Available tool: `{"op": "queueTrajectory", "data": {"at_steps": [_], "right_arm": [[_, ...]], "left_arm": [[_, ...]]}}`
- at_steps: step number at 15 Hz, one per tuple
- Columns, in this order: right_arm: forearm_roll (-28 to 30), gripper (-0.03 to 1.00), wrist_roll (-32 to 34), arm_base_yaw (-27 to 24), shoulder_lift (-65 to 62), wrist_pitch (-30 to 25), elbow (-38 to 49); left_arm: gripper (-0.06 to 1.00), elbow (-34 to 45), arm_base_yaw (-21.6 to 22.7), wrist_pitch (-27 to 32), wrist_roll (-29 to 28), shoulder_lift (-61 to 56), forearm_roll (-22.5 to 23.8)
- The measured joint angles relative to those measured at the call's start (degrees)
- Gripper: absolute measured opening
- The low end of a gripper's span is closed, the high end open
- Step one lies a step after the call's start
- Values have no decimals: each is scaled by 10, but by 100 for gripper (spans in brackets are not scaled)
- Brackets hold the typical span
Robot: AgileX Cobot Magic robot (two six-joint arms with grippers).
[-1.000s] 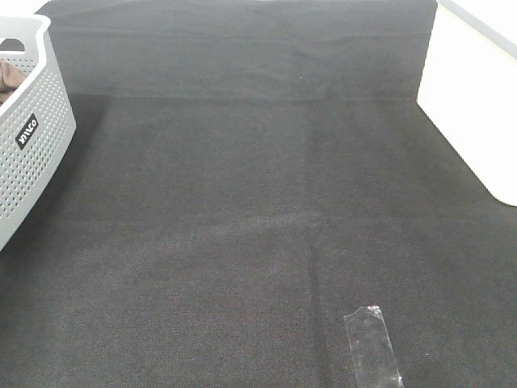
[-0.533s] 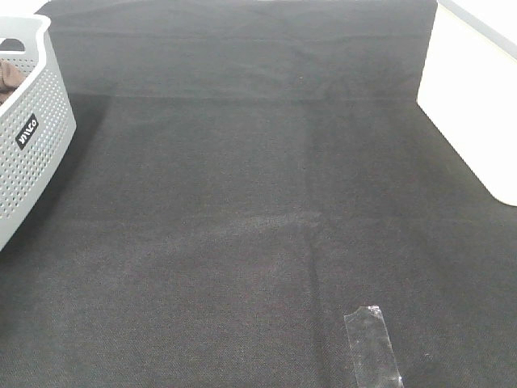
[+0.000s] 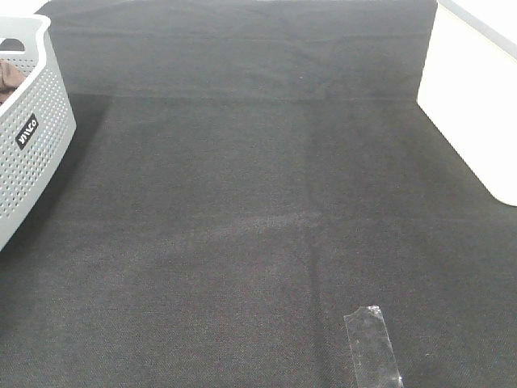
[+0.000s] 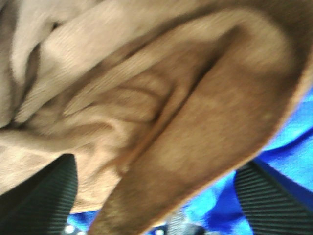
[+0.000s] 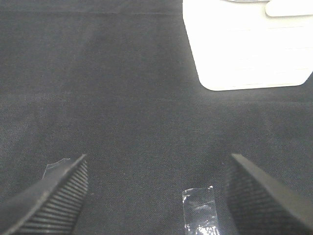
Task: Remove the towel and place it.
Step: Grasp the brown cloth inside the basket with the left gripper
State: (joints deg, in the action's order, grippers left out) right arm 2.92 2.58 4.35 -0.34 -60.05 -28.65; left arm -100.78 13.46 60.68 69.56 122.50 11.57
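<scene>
The reddish-brown towel (image 4: 161, 98) lies crumpled and fills the left wrist view, with a blue cloth (image 4: 288, 137) under it. A small part of the towel (image 3: 6, 77) shows inside the grey perforated basket (image 3: 32, 137) at the far left of the exterior view. My left gripper (image 4: 156, 196) is open, its fingers (image 4: 39, 191) wide apart just over the towel. My right gripper (image 5: 156, 196) is open and empty above the black cloth. Neither gripper shows in the exterior view.
A black cloth (image 3: 258, 202) covers the table. A white box (image 3: 477, 105) stands at the right edge and also shows in the right wrist view (image 5: 244, 49). A strip of clear tape (image 3: 371, 347) is stuck near the front edge.
The patch of towel seen in the basket has shifted slightly. Nothing else has visibly moved.
</scene>
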Motion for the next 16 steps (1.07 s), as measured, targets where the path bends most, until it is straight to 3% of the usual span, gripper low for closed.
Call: {"op": "queueTrajectory", "data": {"at_steps": [2,3,5,7,8,13,16], "right_arm": [[0,71,0,0,0,0,0],[0,71,0,0,0,0,0],[0,71,0,0,0,0,0],[0,71,0,0,0,0,0],[0,71,0,0,0,0,0],[0,71,0,0,0,0,0],[0,71,0,0,0,0,0]], "left_arm": [[74,0,0,7,-13,0,-1],[66,0,0,7,-15,0,-1],[45,0,0,0,-32,0,5],[13,-1,0,-13,-78,0,9],[3,-1,0,-13,-97,0,11],[0,-3,-7,7,-146,-9,14],[0,-44,-36,-5,-264,-50,14]]}}
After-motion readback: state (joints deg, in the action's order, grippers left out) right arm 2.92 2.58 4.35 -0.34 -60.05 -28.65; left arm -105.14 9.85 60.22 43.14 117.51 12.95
